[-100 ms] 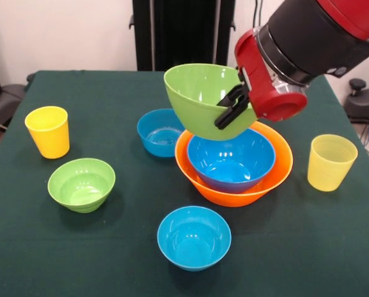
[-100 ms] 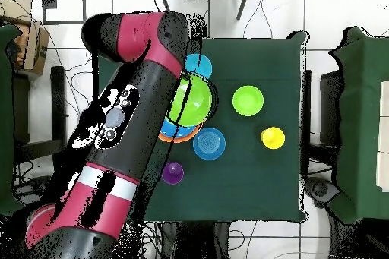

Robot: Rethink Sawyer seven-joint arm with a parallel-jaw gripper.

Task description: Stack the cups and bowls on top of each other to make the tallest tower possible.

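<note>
- In the overhead view the arm (image 2: 121, 142) is covering most of the orange bowl (image 2: 182, 136) and the large blue bowl inside it; only slivers are showing at its edge.
- The pale ribbed cup (image 1: 330, 162) is showing only in the front view, at the right; overhead the arm is hiding that spot.
- The purple cup (image 2: 172, 172) is appearing only overhead, below centre; the front view is not showing it.
- The gripper (image 1: 232, 106) is clamping the rim of the medium green bowl (image 1: 203, 99): one black finger (image 1: 229, 116) is lying on the outer wall, the other is reaching inside, hard to make out.
- That bowl is hanging tilted, mouth toward the upper right, above the large blue bowl (image 1: 231, 159), which is sitting nested in the orange bowl (image 1: 233, 189) at centre frame. Whether the green bowl is touching them, I cannot tell.
- A small blue bowl (image 1: 160, 132) is sitting just left of the orange one, another (image 1: 194, 237) at lower centre, the small green bowl (image 1: 81, 184) at lower left, the opaque yellow cup (image 1: 48, 131) at left.
- Everything is resting on a dark green tablecloth (image 1: 308, 247); behind it are a pale wall and a black upright column (image 1: 184, 34), with a tiled floor (image 2: 266, 13) showing overhead.
</note>
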